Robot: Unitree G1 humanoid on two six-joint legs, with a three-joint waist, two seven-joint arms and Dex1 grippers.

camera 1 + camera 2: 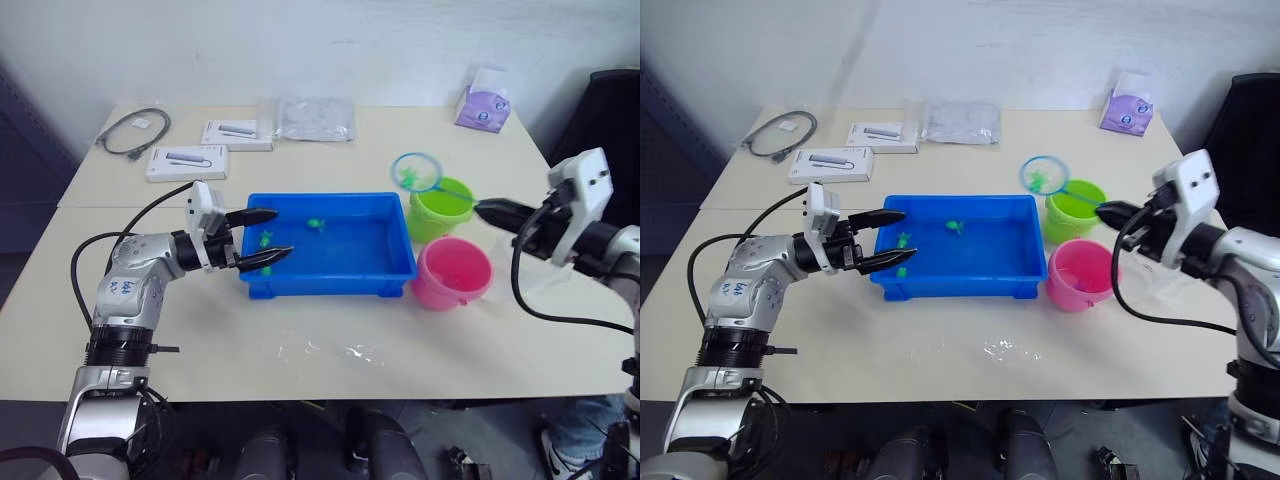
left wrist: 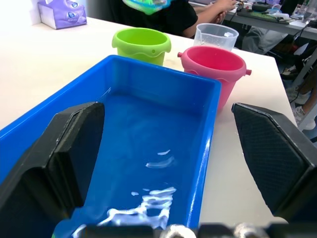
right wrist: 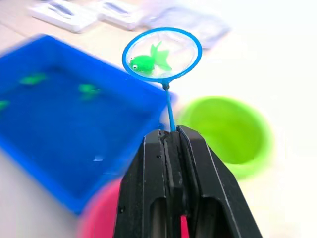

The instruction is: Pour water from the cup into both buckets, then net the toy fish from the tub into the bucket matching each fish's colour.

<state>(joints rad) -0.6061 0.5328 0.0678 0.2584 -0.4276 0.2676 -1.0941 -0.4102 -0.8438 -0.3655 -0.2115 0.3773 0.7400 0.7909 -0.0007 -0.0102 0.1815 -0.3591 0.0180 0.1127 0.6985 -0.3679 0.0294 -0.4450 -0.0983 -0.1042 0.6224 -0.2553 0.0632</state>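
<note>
One green fish [image 3: 147,61] sits in the net [image 3: 162,53], right fingers [image 3: 171,153] clamping its handle, left fingers [image 1: 262,259] wide.

No legible text, label, brand, number or sign on any surface

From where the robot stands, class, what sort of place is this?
Probably an office or lab workroom: pale tables against a plain wall, boxed gadgets, a coiled cable, and a person at a cluttered desk beyond.
</note>
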